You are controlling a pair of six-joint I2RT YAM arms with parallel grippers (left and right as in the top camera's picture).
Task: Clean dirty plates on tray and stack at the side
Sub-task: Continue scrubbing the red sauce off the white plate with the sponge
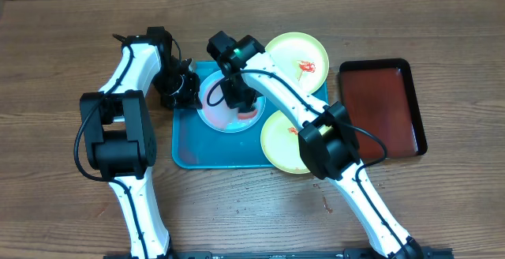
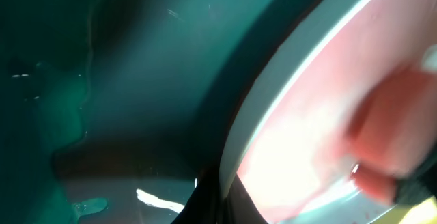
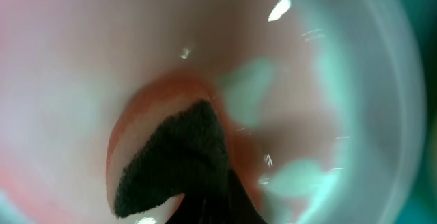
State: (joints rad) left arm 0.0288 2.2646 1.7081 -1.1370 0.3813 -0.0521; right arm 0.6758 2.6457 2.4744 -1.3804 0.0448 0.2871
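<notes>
A pale light-blue plate (image 1: 215, 110) smeared pink lies on the turquoise tray (image 1: 209, 150). My left gripper (image 1: 183, 91) is shut on that plate's left rim (image 2: 273, 94), seen close in the left wrist view. My right gripper (image 1: 237, 95) is shut on a reddish sponge with a dark scouring face (image 3: 177, 156) and presses it on the plate's inside (image 3: 328, 80). Two pale yellow-green plates carry red sauce. One (image 1: 293, 54) lies over the tray's far right corner. The other (image 1: 276, 144) sits at the tray's right edge, partly under my right arm.
A dark red-brown tray with a black rim (image 1: 383, 105) lies on the wooden table to the right. My right arm crosses over the turquoise tray's far half. The tray's wet floor (image 2: 102, 80) fills the left of the left wrist view.
</notes>
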